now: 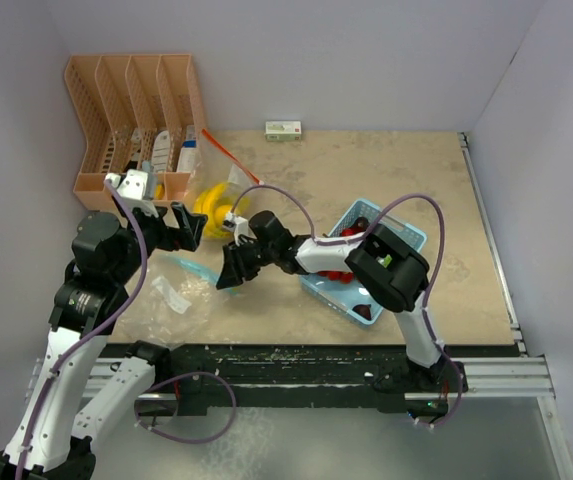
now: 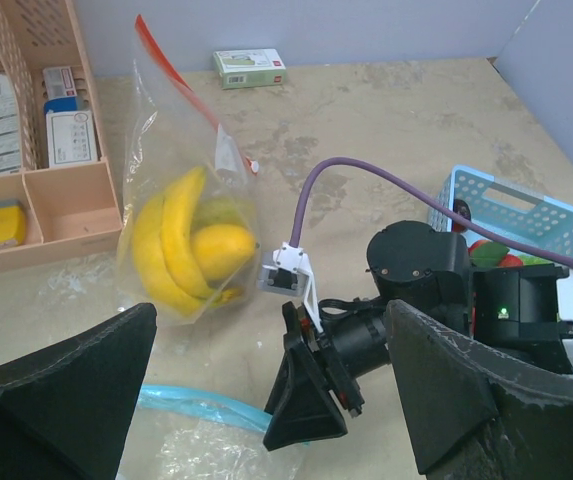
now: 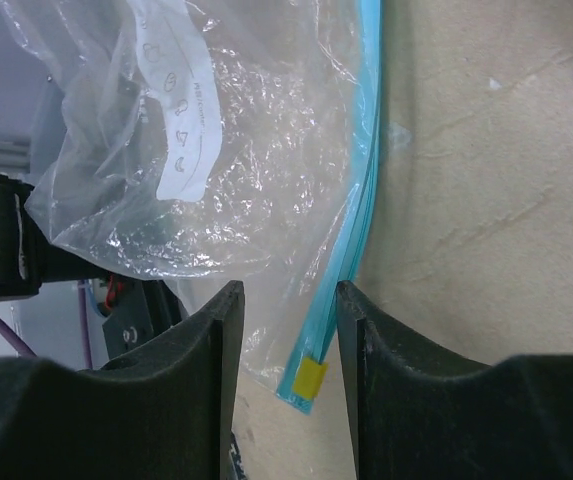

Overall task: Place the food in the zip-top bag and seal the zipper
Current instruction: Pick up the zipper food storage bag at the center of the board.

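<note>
A clear zip-top bag (image 1: 171, 290) with a blue zipper (image 3: 366, 200) lies flat and empty in front of my left arm. My right gripper (image 1: 228, 272) is open. Its fingers (image 3: 206, 380) straddle the zipper's end, where a yellow slider (image 3: 311, 378) sits, and they do not touch it. My left gripper (image 1: 181, 228) is wide open and empty above the bag, looking down at the right gripper (image 2: 306, 390) and the zipper (image 2: 196, 400). Red and green toy food (image 2: 491, 255) lies in the light-blue basket (image 1: 396, 222). Yellow bananas (image 2: 181, 240) sit inside a second bag with a red zipper.
A peach desk organizer (image 1: 131, 110) stands at the back left, just left of the banana bag (image 1: 216, 205). A small green box (image 1: 284, 130) lies by the back wall. The right arm's elbow (image 1: 386, 265) hangs over the basket. Walls close in the table.
</note>
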